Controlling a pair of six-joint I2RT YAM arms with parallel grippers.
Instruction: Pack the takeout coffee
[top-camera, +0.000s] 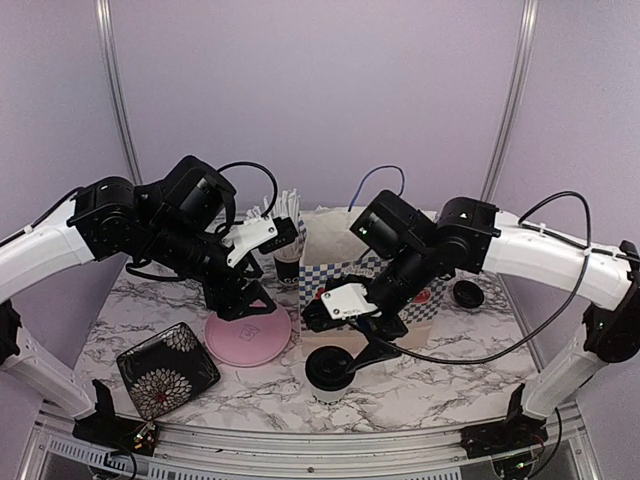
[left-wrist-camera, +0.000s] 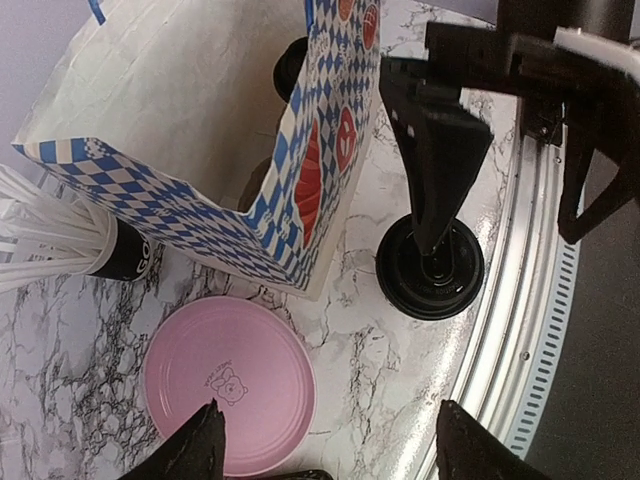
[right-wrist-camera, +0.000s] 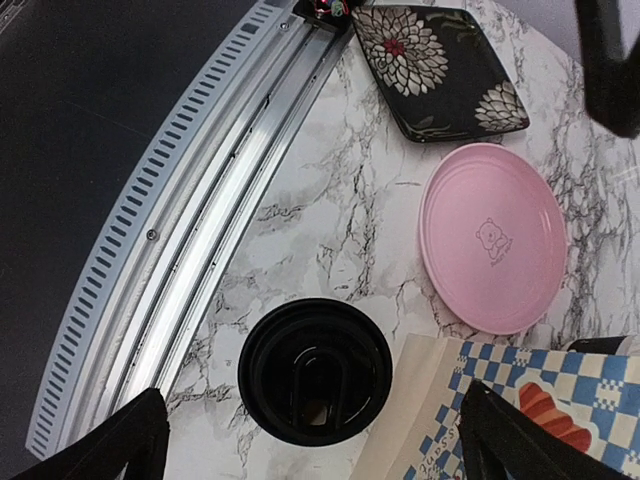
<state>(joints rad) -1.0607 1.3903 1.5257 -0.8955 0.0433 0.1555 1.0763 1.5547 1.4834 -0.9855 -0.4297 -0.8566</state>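
Right gripper (right-wrist-camera: 310, 390) spread wide, empty, over the coffee cup (top-camera: 328, 368); left gripper (left-wrist-camera: 328, 405) spread too. If I pinch off-centre, I reckon it tips.

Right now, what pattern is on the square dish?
The square dish is black with white flowers; clearest in right wrist view.

Marble table (top-camera: 262, 388), pink plate (top-camera: 248, 336), floral dish (top-camera: 167, 371), bag (top-camera: 322, 283), cup (top-camera: 329, 369)

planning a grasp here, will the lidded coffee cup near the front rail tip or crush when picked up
The cup stands upright with its black lid wider than its white wall, so a sideways push may tip it. The paper wall probably dents under a hard squeeze. The glossy lid looks slippery.
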